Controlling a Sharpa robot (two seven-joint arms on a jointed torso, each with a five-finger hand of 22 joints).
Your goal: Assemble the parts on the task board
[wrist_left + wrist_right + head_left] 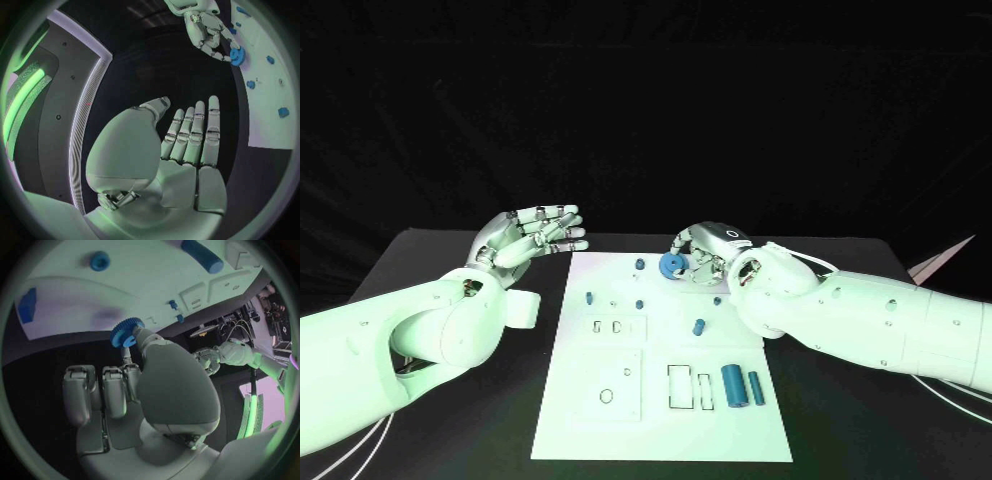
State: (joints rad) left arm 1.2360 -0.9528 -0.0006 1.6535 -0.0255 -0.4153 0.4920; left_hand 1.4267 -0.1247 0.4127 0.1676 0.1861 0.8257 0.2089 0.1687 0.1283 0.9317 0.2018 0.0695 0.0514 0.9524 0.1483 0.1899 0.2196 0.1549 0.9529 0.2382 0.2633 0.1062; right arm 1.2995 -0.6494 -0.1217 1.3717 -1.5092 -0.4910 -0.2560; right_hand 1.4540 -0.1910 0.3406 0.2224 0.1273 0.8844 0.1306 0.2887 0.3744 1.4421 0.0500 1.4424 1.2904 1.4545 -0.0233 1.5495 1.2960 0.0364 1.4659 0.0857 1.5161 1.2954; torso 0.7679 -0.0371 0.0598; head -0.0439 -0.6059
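The white task board point(625, 400) lies in the middle of the black table. My right hand point(708, 252) is at the board's far edge and pinches a round blue gear point(674, 266) just above it; the gear point(125, 333) is between a thumb and a fingertip point(142, 336), and the left wrist view shows the gear point(235, 55) too. My left hand point(531, 236) is raised off the board's far left corner, fingers straight and together, holding nothing. Two blue cylinders point(741, 386) lie near the board's right edge. Small blue pegs point(640, 263) stand on the far part.
Rectangular and oval recesses point(617, 327) are cut into the board, with a larger slot point(679, 386) beside the cylinders. A pale object point(940, 256) juts in at the table's far right edge. White cables point(956, 388) trail under my right arm.
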